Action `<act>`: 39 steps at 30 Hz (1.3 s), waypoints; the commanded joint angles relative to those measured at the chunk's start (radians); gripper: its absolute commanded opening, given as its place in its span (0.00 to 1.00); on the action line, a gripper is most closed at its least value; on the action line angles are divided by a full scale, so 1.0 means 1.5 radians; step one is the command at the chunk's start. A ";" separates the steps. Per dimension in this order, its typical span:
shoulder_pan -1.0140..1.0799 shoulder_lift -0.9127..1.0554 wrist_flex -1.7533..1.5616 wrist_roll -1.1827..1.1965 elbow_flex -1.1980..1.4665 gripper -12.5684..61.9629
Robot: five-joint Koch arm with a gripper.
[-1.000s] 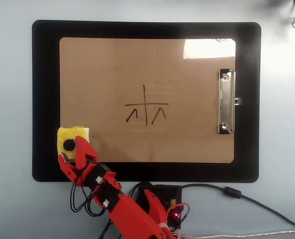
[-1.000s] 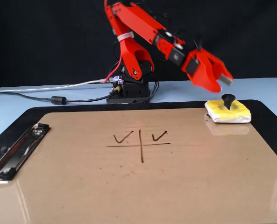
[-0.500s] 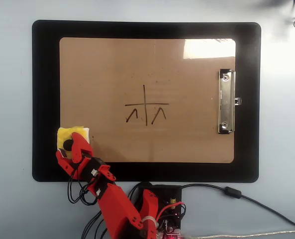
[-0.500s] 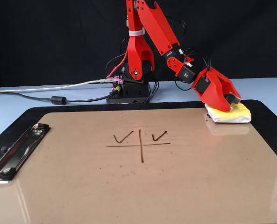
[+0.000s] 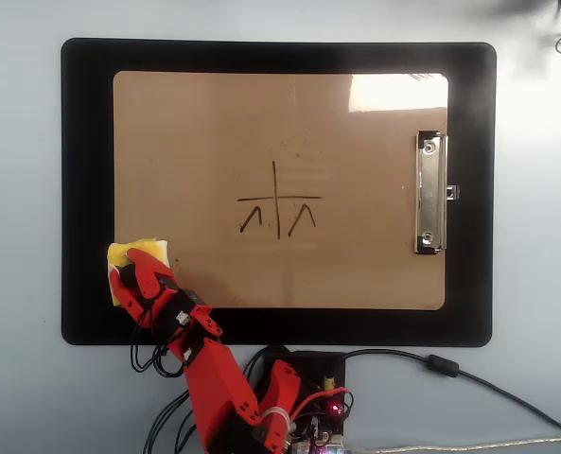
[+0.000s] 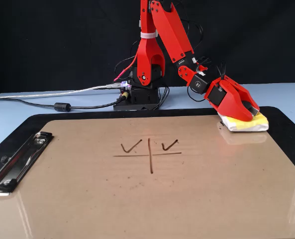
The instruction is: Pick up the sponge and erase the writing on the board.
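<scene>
Pale blue worktop [image 5: 15,189], black mat [image 5: 86,170], tan board [image 5: 214,123] on it. The writing [image 5: 278,203] is just a cross with two carets, no words. Red claw [image 5: 129,274] covers most of the sponge [image 5: 148,250] at the board's corner; can't tell if it's clamped.

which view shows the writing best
The overhead view: the writing faces the camera squarely, a cross with two small inverted-V marks, undistorted. The fixed view shows it whole too, but foreshortened and upside down.
</scene>
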 commanded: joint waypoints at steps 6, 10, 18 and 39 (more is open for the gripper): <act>0.042 0.115 -0.008 -0.002 0.016 0.06; 0.118 0.324 0.237 -0.002 0.027 0.06; 0.528 0.549 0.687 0.043 -0.096 0.06; 0.814 0.235 0.093 0.082 0.109 0.06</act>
